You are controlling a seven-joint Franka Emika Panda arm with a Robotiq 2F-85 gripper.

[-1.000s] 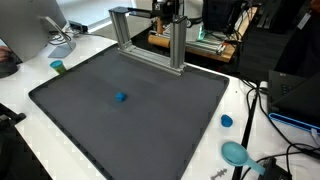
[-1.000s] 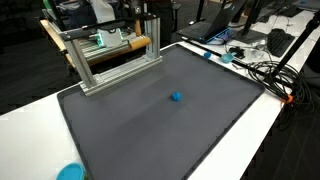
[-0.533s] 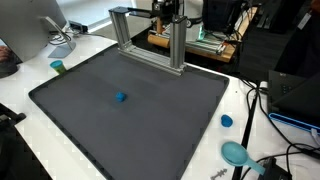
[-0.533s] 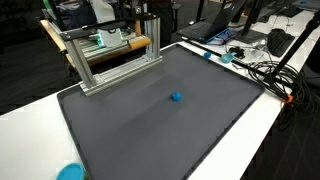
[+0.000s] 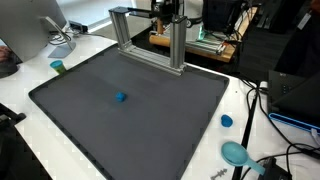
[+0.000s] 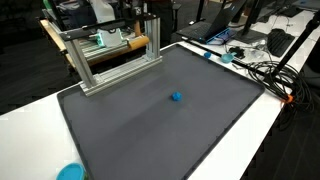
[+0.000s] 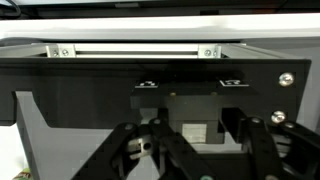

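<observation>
A small blue block [image 5: 120, 97] lies on the dark grey mat [image 5: 150, 120]; it also shows in an exterior view [image 6: 176, 97]. My gripper [image 7: 190, 155] hangs high at the back of the table, above the aluminium frame [image 5: 150, 40], far from the block. It is small and dark in both exterior views [image 5: 166, 10] [image 6: 138, 14]. In the wrist view its two fingers are spread apart with a dark part between them, and it looks down on the frame's top bar [image 7: 140, 50] and dark equipment beyond.
The aluminium frame [image 6: 110, 55] stands on the mat's back edge. A blue cap [image 5: 227, 121], a teal bowl [image 5: 236, 153] and cables [image 5: 262, 100] lie on the white table [image 5: 30, 75]. A small green cup [image 5: 58, 67] stands near a monitor base.
</observation>
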